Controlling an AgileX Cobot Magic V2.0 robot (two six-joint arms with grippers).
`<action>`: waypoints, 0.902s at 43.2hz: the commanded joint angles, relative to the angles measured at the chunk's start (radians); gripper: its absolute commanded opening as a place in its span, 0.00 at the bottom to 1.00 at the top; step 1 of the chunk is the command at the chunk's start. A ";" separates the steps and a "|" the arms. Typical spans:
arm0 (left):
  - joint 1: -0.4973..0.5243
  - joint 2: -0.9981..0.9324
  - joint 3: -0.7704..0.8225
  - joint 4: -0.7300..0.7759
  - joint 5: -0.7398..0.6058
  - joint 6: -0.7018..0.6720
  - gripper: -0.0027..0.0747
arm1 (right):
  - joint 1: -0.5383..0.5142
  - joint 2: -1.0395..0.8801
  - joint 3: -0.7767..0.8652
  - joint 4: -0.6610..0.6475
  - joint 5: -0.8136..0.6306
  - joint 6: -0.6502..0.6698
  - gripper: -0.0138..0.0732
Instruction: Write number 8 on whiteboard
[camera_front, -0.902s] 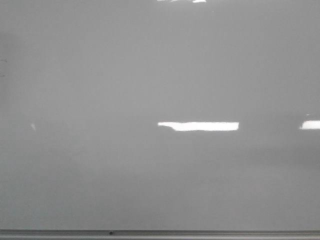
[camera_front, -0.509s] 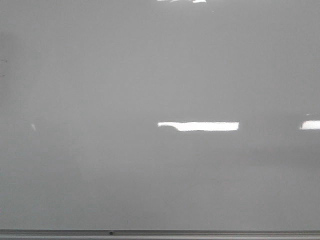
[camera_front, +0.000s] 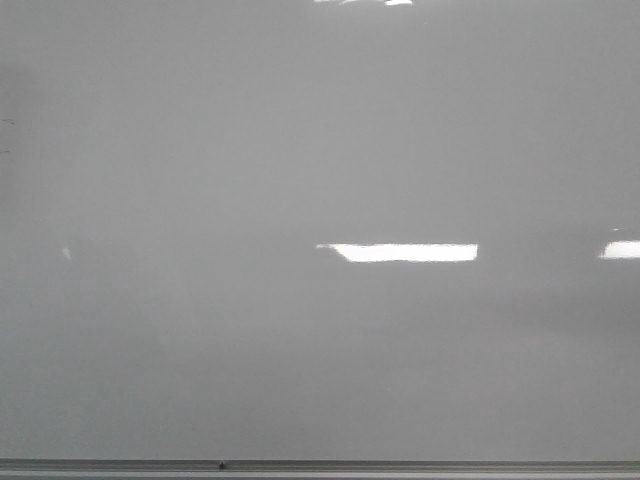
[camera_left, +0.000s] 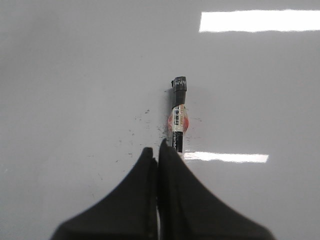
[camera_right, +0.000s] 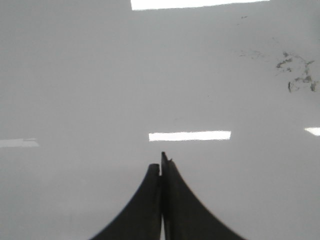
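Front view shows only the bare whiteboard (camera_front: 300, 180). Left gripper (camera_left: 159, 152) is shut and empty, with a marker (camera_left: 177, 117) lying on the board beyond it; right gripper (camera_right: 161, 167) has its jaws pressed together.

Two matte black tapered tools (camera_left: 158, 152) (camera_right: 161, 162)

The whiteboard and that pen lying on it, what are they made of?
The whiteboard looks like a smooth, glossy coated board: ceiling lights mirror off it as sharp white bars. The edge along its bottom looks like dull grey metal. The marker looks like plastic, with a dark cap end and a printed paper-like label; its exact material can't be told. The left gripper looks like matte black plastic.
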 joint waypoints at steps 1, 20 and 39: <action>-0.006 -0.014 0.013 -0.006 -0.081 0.001 0.01 | -0.003 -0.018 -0.001 -0.007 -0.104 -0.005 0.04; -0.008 -0.007 -0.156 -0.014 -0.098 -0.014 0.01 | -0.003 -0.014 -0.214 -0.007 0.060 -0.005 0.04; -0.008 0.269 -0.686 -0.014 0.376 -0.014 0.01 | -0.003 0.265 -0.638 -0.008 0.408 -0.005 0.04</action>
